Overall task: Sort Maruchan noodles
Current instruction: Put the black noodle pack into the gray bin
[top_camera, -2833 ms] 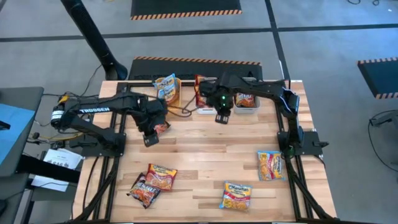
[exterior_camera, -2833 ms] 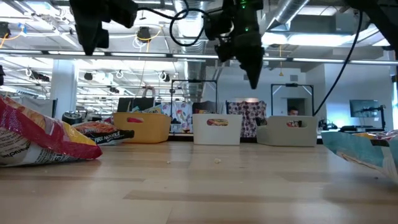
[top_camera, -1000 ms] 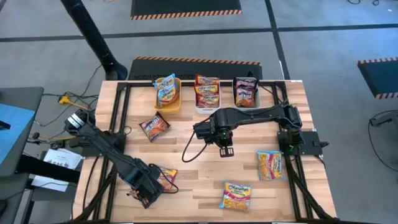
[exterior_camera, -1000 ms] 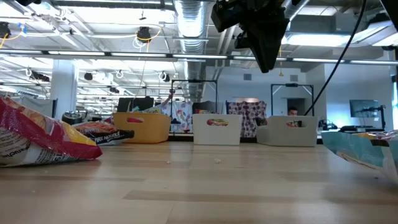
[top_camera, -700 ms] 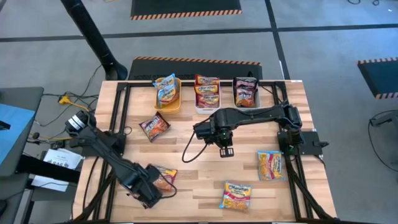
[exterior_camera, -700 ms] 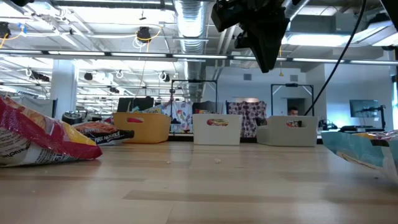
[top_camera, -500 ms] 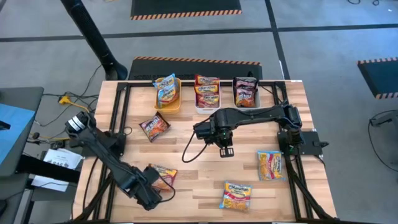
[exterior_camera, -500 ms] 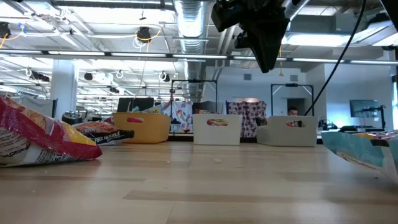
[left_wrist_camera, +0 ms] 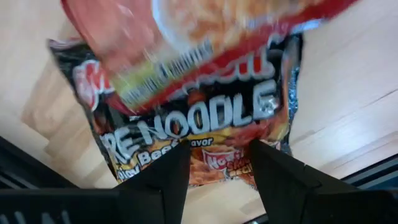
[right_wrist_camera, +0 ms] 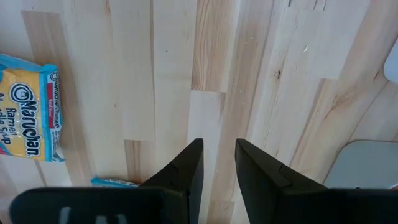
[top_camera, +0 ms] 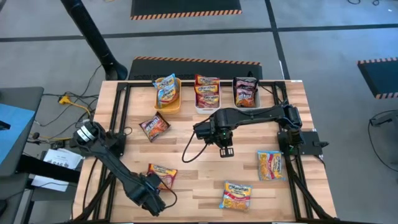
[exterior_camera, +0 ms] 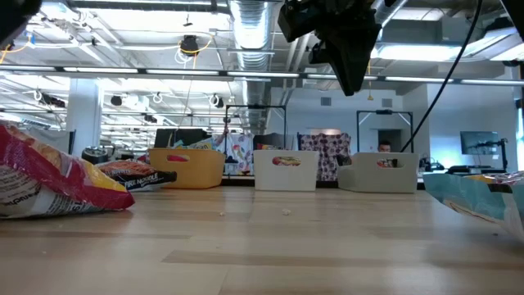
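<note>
L gripper is seen at the table's front-left edge, fingers apart astride a dark packet lying under a red packet; no grip is made out. R gripper is held mid-table w/ fingers parted, nothing between. Yellow packets lie front-right; others are in the bins at back.

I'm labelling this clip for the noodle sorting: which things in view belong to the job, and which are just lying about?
Job:
- dark red-black plastic noodle packet, under the left tool
- red-orange packet overlapping it
- dark packet lying loose
- two yellow-and-blue packets
- orange plastic bin, white bin, grey bin, holding sorted packets

Lying about:
- black cable
- papers beside the wooden table
</note>
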`<state>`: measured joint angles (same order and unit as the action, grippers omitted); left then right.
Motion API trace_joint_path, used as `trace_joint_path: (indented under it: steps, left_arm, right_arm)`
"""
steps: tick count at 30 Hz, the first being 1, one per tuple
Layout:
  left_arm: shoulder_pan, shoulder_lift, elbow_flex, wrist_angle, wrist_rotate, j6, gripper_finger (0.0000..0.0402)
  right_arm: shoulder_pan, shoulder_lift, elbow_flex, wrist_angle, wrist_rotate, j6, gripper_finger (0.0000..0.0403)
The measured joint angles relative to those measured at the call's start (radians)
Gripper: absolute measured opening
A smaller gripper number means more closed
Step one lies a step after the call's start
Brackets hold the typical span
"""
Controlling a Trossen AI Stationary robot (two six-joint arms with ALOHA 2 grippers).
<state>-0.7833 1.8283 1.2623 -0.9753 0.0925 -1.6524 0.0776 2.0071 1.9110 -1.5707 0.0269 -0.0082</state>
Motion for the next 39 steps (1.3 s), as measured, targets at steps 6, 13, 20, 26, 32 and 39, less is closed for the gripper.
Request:
trace_joint_path:
  steps: [6,13,20,26,32,39]
  left_arm:
    - [0.000,0.046,0.003,-0.009,0.036,-0.003,0.0160]
    - [0.000,0.065,0.001,0.003,0.056,0.036,0.0128]
    - [0.000,0.067,0.000,0.003,0.051,0.062,0.0031]
    - [0.001,0.064,-0.001,0.004,0.059,0.109,0.0004]
    - [-0.002,0.017,0.001,-0.026,0.054,0.115,0.0001]
    - [-0.002,-0.096,0.002,-0.032,-0.011,0.083,0.0003]
  right_arm:
    - [0.000,0.000,0.000,0.000,0.000,0.000,0.0118]
    - [0.000,0.000,0.000,0.000,0.000,0.008,0.0118]
    - [0.000,0.000,0.000,0.000,0.000,0.009,0.0118]
    - [0.000,0.000,0.000,0.000,-0.001,0.010,0.0118]
    - [0.000,0.000,0.000,0.000,-0.001,0.001,0.0118]
    - [-0.008,0.000,0.000,0.000,-0.001,-0.032,0.0118]
